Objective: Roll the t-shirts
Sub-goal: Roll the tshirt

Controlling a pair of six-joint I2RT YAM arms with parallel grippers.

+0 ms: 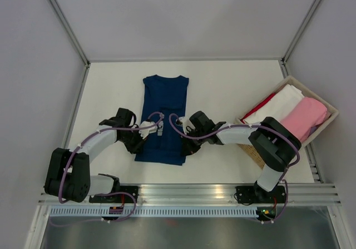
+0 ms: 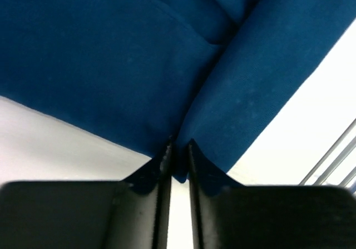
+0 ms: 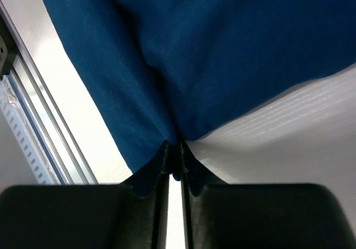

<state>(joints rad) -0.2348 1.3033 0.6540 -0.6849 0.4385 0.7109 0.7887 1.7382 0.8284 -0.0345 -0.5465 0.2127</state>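
On your white table (image 1: 222, 88) the navy t-shirt (image 1: 164, 110) lies flat, folded narrow, collar away from the arms, well left of the basket (image 1: 329, 122) of shirts (image 1: 281, 101), while your left gripper (image 2: 178, 149) and right gripper (image 3: 173, 149) each pinch its side edge, jaws nearly together

We count one navy t-shirt (image 1: 164, 101) at the centre of the table (image 1: 222, 82). One basket (image 1: 320, 98) at three o'clock holds three more: red shirt (image 1: 262, 103), white shirt (image 1: 281, 100), pink shirt (image 1: 305, 118). There are two pincers: left pincer (image 1: 148, 131), right pincer (image 1: 184, 131).
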